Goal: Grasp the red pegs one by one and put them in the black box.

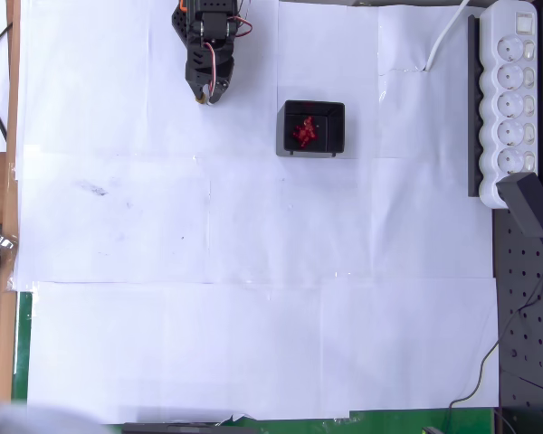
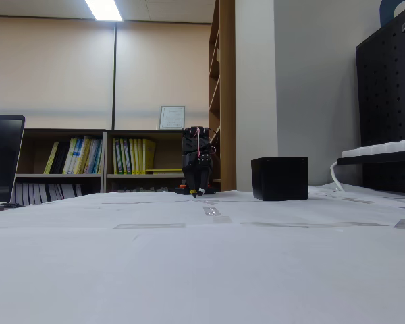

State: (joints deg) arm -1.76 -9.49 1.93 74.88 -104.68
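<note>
The black box (image 1: 313, 127) sits on the white paper right of centre at the top of the overhead view, with a cluster of red pegs (image 1: 305, 132) lying inside it. In the fixed view the black box (image 2: 279, 178) stands right of the arm, its inside hidden. My gripper (image 1: 204, 94) hangs at the top of the overhead view, left of the box and well apart from it, tip pointing down at the paper. The jaws look closed with nothing between them. In the fixed view the gripper (image 2: 197, 194) points at the table near the far edge.
A white power strip (image 1: 511, 99) on a black rail lies along the right edge, with a white cable (image 1: 445, 36) running off the top. A black adapter (image 1: 532, 204) is plugged in at its lower end. White paper (image 1: 253, 298) covers the table.
</note>
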